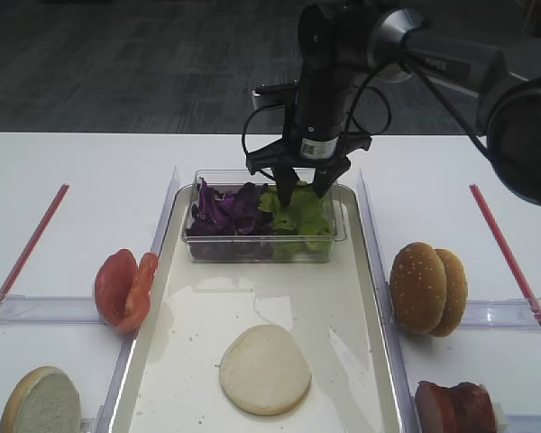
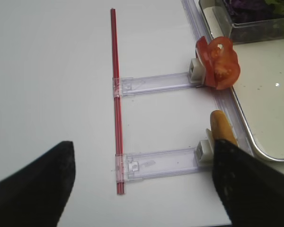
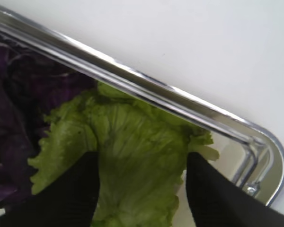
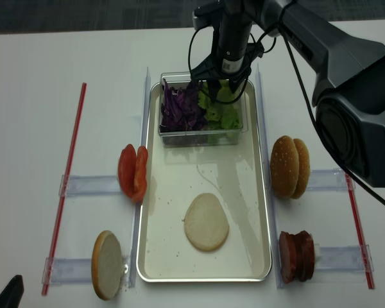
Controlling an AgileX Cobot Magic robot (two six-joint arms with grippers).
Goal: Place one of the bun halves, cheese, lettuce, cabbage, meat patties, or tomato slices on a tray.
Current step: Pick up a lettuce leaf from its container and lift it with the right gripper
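setting: robot lab or test bench, not a real kitchen
surface: plain white table (image 1: 90, 180) with red rods (image 4: 67, 173) marking both sides
fixtures: clear plastic holders (image 2: 154, 82) stand food upright at fixed spots
props: tray (image 4: 253, 212) centred between the holders, clear tub (image 1: 261, 248) of leaves on it
floor: dark grey carpet (image 1: 117, 63) behind the table, office-like

The bottom edge cut off the lettuce (image 3: 132, 156); the right gripper (image 3: 142, 189) fingertips lay in view. The left gripper (image 2: 142, 184) was blurred.
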